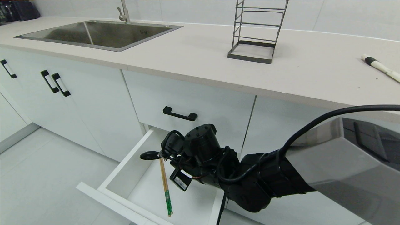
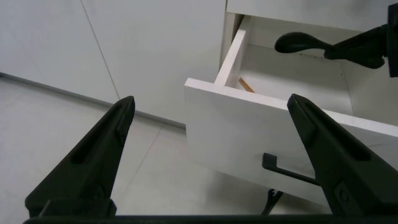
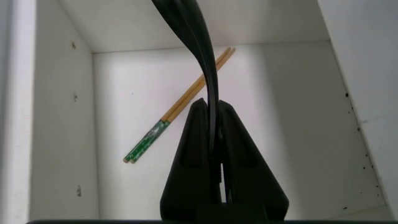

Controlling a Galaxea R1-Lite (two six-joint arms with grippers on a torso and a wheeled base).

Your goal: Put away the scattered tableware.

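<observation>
Down below the counter (image 1: 193, 59), a white drawer (image 1: 104, 187) stands pulled out, and the robot's right arm leans in over it. The arm comes in low from the drawer's right side, its forearm sloping down and across, with the wrist hanging above the open inside of the drawer.

The right gripper (image 1: 162, 153) points toward the drawer's left wall. Its fingers (image 3: 200, 134) are pressed together on the thin handle of a black spoon (image 1: 149, 155), pinching it edge-on. The spoon sticks out roughly level beyond the fingertips, with its bowl toward the drawer's left wall. It is held up in the air above the drawer bottom, touching nothing else.

A pair of wooden chopsticks (image 1: 165, 187) with green ends lies side by side on the drawer bottom, under the spoon and gripper, the green ends toward the drawer's front panel.

The left gripper (image 2: 211, 102) hangs outside the drawer, off its front corner and above the floor, aimed at the front panel. Its two fingers (image 2: 102, 149) are spread wide with nothing between them.

On the counter above the drawer stand a steel sink (image 1: 93, 32) to the left and an upright wire rack (image 1: 253, 53) farther back. A white utensil (image 1: 379, 67) lies well off to the right.
</observation>
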